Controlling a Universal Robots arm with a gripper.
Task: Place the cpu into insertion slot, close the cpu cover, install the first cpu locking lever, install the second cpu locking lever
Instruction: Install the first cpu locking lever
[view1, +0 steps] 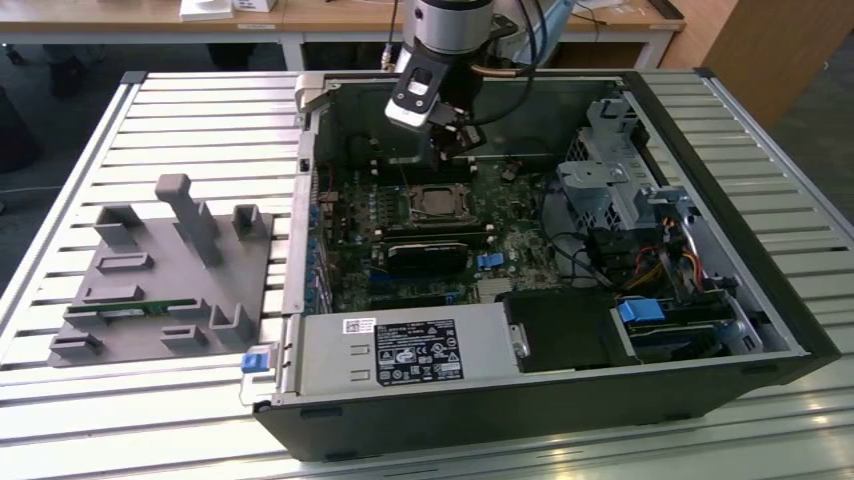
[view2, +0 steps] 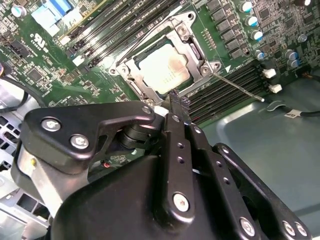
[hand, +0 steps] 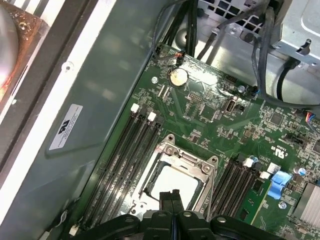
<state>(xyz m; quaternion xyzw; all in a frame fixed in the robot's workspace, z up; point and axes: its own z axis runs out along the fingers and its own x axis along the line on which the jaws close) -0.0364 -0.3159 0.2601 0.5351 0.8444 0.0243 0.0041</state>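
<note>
Hovering just above the board (hand: 200, 107), hand (hand: 170, 194) closed tight on nothing, cpu (view2: 162, 70) seated in the slot (hand: 149, 182) at the board's middle, cover (view2: 200, 55) down flat around it (a thin lever (view2: 240, 86) angles out across the board).

Just ahead of the jaws, the cpu (hand: 176, 182) is seen with a dull, silver-grey metal face, framed by the cpu cover (hand: 186, 156) in bare, faintly shiny metal. The gripper (hand: 170, 196) is finished in matt black. The circuit board (hand: 210, 107) is seen as glossy green.
</note>
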